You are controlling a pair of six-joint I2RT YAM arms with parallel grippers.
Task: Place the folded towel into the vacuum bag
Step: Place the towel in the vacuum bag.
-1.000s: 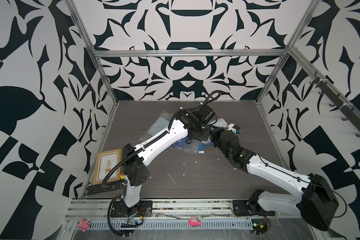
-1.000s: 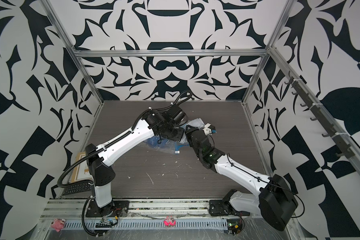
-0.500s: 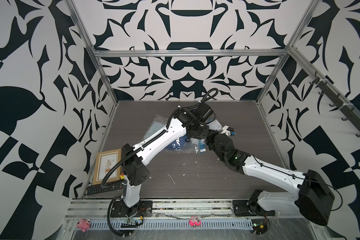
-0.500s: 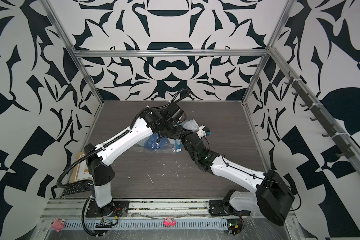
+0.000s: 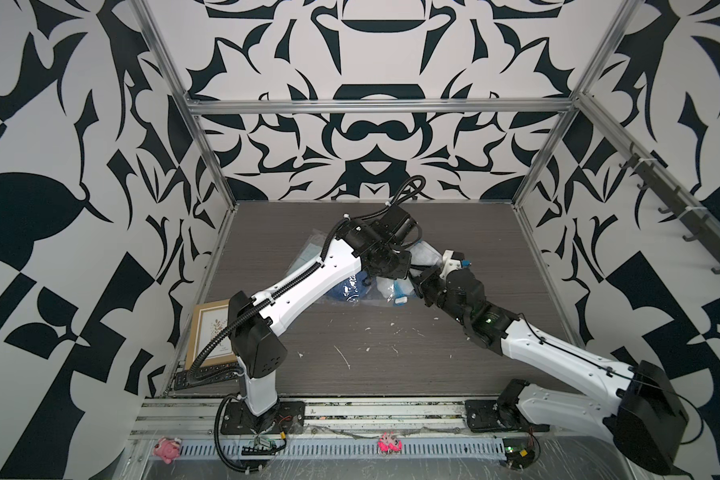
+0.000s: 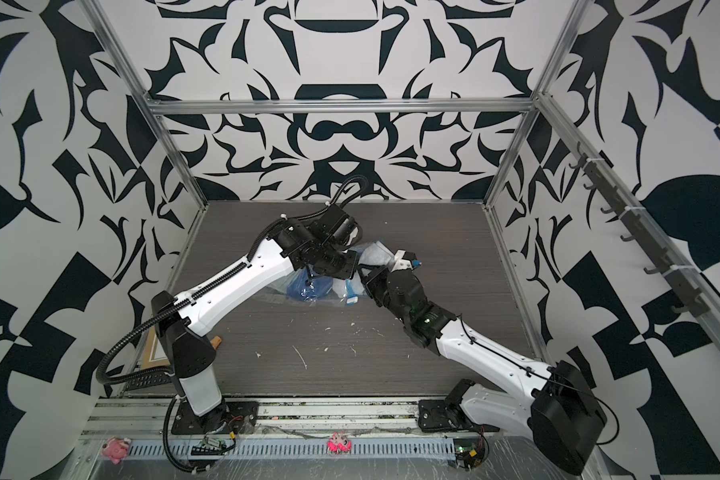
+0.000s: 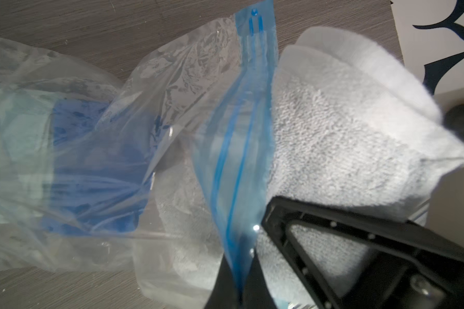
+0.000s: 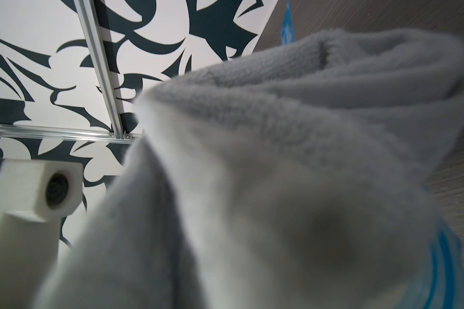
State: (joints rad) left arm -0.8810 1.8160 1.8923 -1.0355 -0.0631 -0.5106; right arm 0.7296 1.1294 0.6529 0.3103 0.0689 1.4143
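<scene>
Resting on scuffed grey tabletop (image 5: pixel 350 332) (patterned walls (image 5: pixel 371 124) around), vacuum bag (image 7: pixel 91 133) pinched by left hand (image 5: pixel 389 270); right hand (image 5: pixel 427 282) grips towel (image 7: pixel 346 133)

The near tabletop (image 5: pixel 391 361) lies open. The left arm (image 5: pixel 308 282) and right arm (image 5: pixel 537 345) crowd the vacuum bag (image 5: pixel 350 293), with the folded towel (image 7: pixel 332 133) wedged in its mouth. A framed picture (image 5: pixel 208 332) occupies the left edge.

Left arm (image 5: pixel 308 286) and right arm (image 5: pixel 537 345) meet over the crinkled vacuum bag (image 5: pixel 346 293) on the desk (image 5: pixel 350 349), with a pale towel (image 5: pixel 427 254) between them; a framed picture (image 5: pixel 208 332) lies near left.
</scene>
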